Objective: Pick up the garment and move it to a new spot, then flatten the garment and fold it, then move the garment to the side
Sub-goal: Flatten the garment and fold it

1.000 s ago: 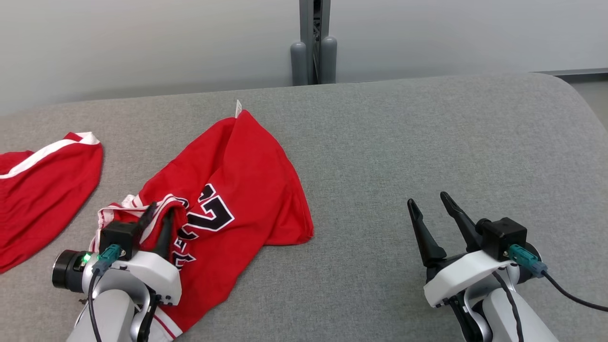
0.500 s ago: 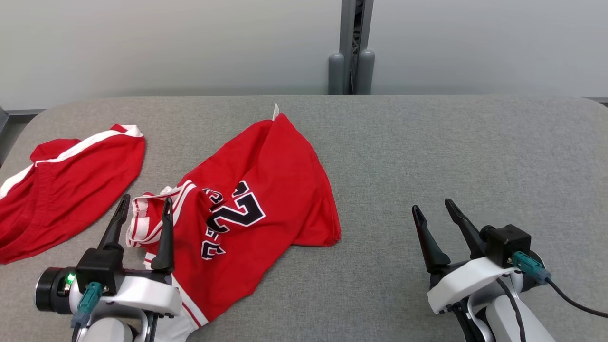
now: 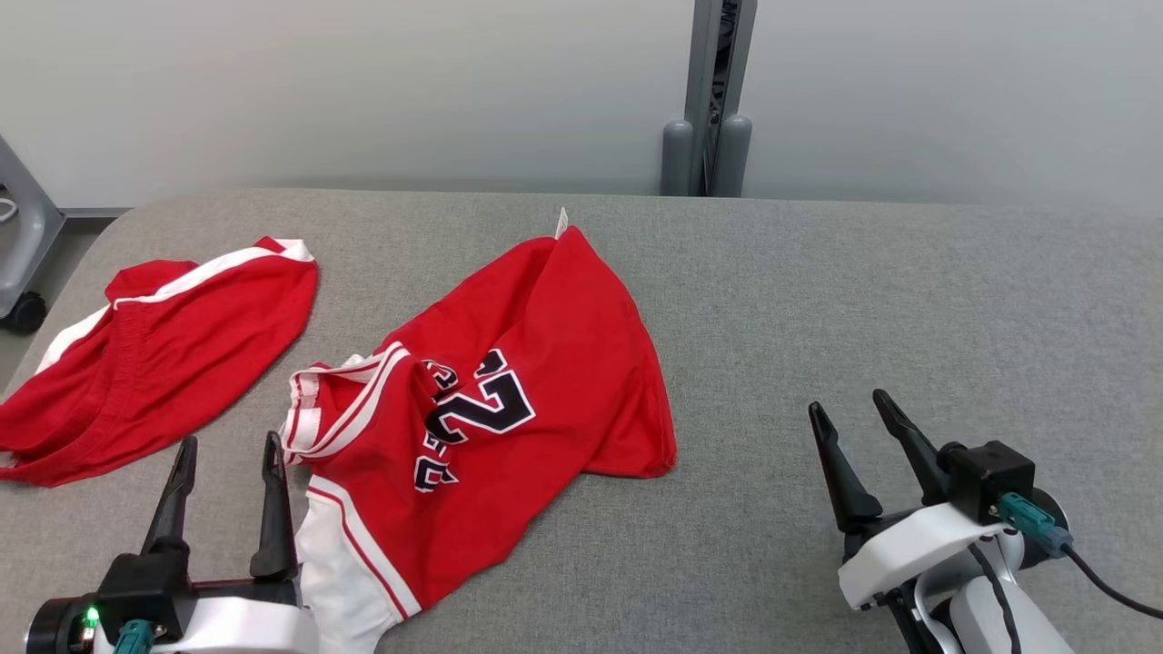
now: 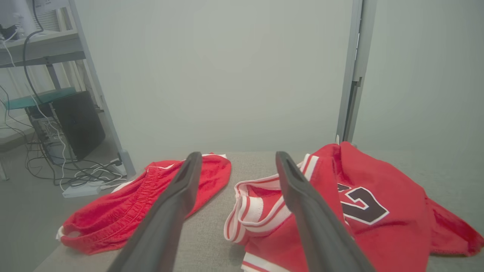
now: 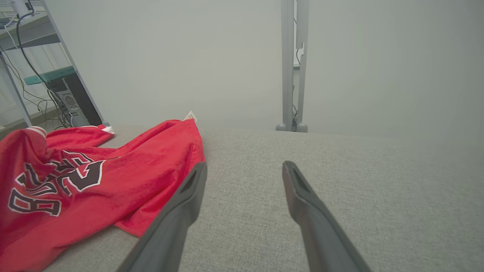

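Note:
The garment [image 3: 509, 363] is a red jersey with white-trimmed openings and black lettering. It lies crumpled on the grey table [image 3: 863, 291], left of centre. My left gripper [image 3: 230, 440] stands open at the lower left, just beside the jersey's striped edge, with nothing between its fingers. In the left wrist view the left gripper [image 4: 238, 155] points past the jersey [image 4: 378, 226], whose trimmed opening lies behind the right finger. My right gripper [image 3: 847, 402] is open over bare table at the lower right. The right wrist view shows that gripper [image 5: 245, 165] empty, with the jersey [image 5: 113, 181] off to its left.
A second red piece with a white stripe, like shorts [image 3: 173, 336], lies at the table's far left. A grey post [image 3: 713, 118] stands behind the far edge. A shelf with cables [image 4: 56, 113] sits beyond the left end. Bare grey surface spreads across the right half.
My left gripper has opened, let go of the jersey's trimmed edge and drawn back toward me. The head camera has turned, shifting the whole picture to the right. The right gripper stays open.

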`<state>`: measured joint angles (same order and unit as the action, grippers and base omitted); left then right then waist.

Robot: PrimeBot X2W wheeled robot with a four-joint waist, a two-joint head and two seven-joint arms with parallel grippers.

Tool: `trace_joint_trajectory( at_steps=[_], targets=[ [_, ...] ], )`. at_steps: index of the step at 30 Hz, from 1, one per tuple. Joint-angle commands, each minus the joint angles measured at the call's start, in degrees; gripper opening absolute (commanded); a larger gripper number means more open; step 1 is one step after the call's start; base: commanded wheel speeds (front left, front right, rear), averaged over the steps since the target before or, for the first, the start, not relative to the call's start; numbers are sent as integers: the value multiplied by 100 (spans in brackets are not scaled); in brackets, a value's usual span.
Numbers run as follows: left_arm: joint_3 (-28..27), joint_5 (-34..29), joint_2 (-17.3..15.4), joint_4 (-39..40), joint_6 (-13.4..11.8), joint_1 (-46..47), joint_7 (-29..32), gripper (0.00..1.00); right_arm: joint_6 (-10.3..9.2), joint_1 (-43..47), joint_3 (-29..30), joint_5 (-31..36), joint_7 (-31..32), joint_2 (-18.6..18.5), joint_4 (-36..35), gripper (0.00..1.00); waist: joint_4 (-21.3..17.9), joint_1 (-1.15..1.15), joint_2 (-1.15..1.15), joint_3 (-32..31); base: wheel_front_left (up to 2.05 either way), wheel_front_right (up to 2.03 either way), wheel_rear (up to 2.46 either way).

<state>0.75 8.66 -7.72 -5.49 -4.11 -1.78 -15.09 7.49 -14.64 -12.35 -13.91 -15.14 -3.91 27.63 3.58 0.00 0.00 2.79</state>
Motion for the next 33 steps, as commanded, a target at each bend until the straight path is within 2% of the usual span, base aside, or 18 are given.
trace_joint_trajectory(
  at_steps=[1, 5, 8, 12, 24, 28, 33],
  targets=[
    [-76, -29, 29, 44, -14, -74, -7, 100, 1, 85, 47, 25, -5, -38, -37, 100, 13, 0, 0, -7, 0, 0, 0],
    [-239, -4, 156, 200, 87, -212, -7, 100, 1, 217, 188, 31, -5, -27, -121, 100, 80, 0, 0, -24, 0, 0, 0],
    [-226, 68, 234, 321, 341, -290, -7, 100, 1, 331, 295, 33, -5, -17, -150, 100, 116, 0, 0, -48, 0, 0, 0],
    [-282, 56, 322, 290, 511, -467, -7, 100, 1, 453, 409, 63, -5, -1, -232, 100, 97, 0, 0, -98, 0, 0, 0],
    [-333, -140, 404, 42, 727, -553, -7, 100, 1, 631, 549, 101, -5, 48, -409, 100, -49, 0, 0, -180, 0, 0, 0],
    [-329, -203, 392, -44, 786, -567, -7, 100, 1, 656, 559, 86, -5, 63, -419, 100, -119, 0, 0, -227, 0, 0, 0],
    [-360, -413, 317, -470, 521, -508, 29, 100, 1, 675, 544, 88, -5, 76, -347, 100, -171, 0, 0, -315, 0, 0, 0]
  ],
)
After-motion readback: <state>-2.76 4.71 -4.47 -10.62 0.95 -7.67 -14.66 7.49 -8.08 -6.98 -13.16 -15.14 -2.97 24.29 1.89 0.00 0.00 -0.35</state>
